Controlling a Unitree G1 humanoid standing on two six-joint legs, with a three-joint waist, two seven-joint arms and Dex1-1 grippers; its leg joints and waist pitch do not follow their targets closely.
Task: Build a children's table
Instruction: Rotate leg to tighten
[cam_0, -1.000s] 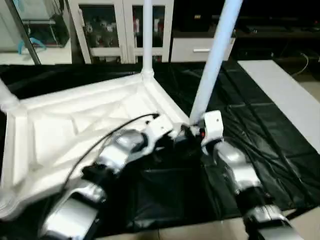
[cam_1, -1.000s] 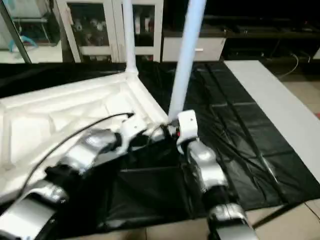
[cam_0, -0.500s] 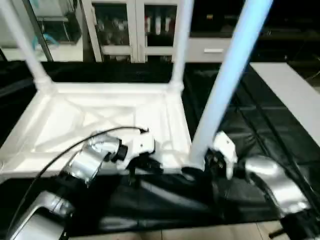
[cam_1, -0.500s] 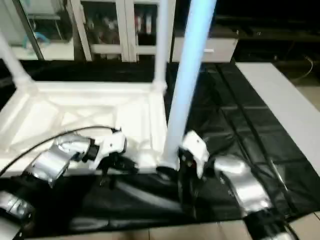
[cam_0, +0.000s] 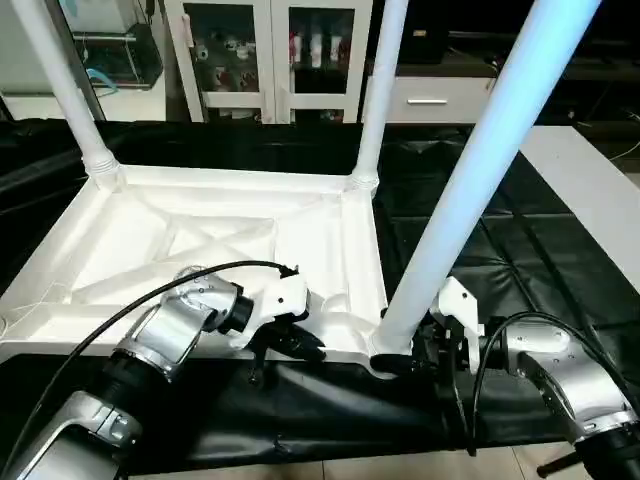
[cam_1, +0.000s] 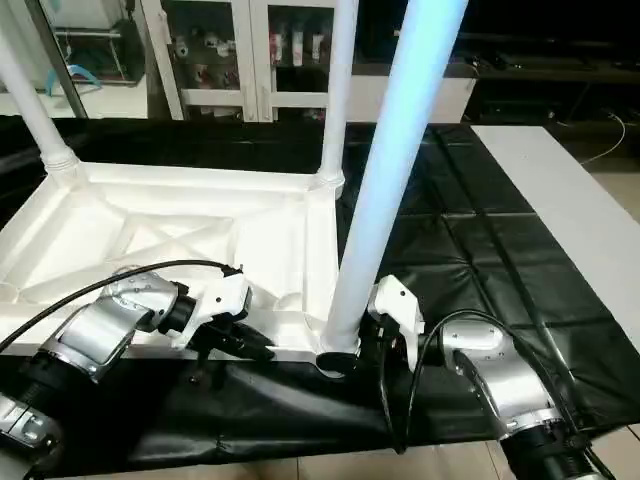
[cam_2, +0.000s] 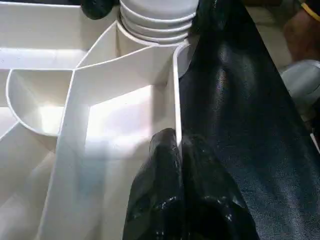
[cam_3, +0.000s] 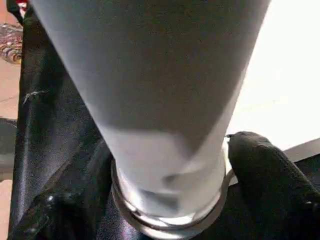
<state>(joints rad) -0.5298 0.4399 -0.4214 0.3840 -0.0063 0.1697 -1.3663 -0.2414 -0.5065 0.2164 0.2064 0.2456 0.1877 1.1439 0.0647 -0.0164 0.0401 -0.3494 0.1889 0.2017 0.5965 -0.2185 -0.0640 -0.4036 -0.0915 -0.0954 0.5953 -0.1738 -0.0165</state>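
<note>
The white table top (cam_0: 200, 240) lies upside down on a black sheet, its X-ribbed underside facing up. Two white legs stand in the far corners, one on the left (cam_0: 60, 80) and one on the right (cam_0: 378, 90). A third leg (cam_0: 480, 170) rises from the near right corner socket (cam_0: 385, 352), leaning right. My right gripper (cam_0: 412, 355) is shut on this leg's base, with its fingers (cam_3: 265, 170) on either side of it. My left gripper (cam_0: 290, 345) is shut on the top's near rim (cam_2: 176, 90), a little left of that corner.
The black sheet (cam_0: 500, 250) covers the table around the top. A white flat panel (cam_0: 595, 190) lies at the right. White glass-door cabinets (cam_0: 270, 50) stand behind. A black cable (cam_0: 140, 305) loops over my left forearm.
The top has turned, so it now looks square-on. My right forearm has come round to the right. Both grippers keep their holds on rim and leg base.
</note>
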